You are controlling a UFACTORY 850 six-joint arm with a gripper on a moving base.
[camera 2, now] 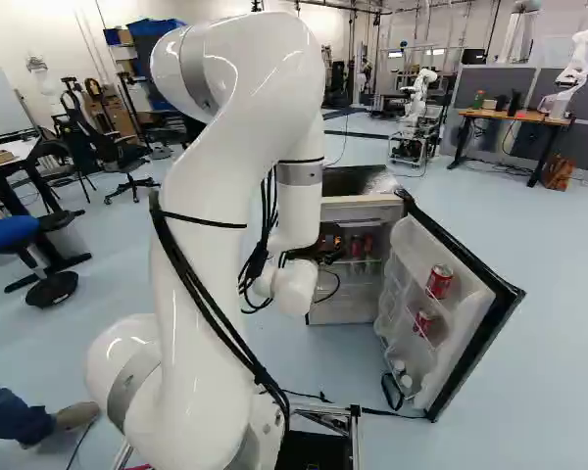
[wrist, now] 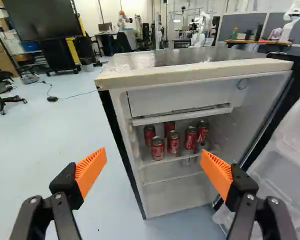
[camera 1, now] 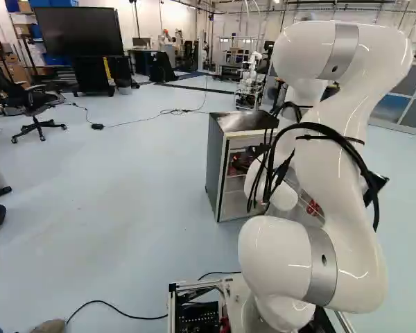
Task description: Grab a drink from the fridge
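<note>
The fridge (wrist: 160, 74) stands on the floor (camera 1: 111, 208), its door (camera 2: 480, 304) swung out on the right. Inside, cans (wrist: 173, 142) stand on a shelf (wrist: 165, 161), some behind others — two more cans (camera 2: 439, 281) sit in the door. Well behind the fridge: a screen (camera 1: 78, 31) left, a desk (camera 2: 514, 116) right.

Dark screen (camera 1: 78, 32), office chair (camera 1: 33, 103) (wheeled).

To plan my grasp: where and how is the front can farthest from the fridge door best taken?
Likely grip the can round its middle, coming level through the fridge's open front: it stands upright, and the tray overhead hinders a top grasp.
</note>
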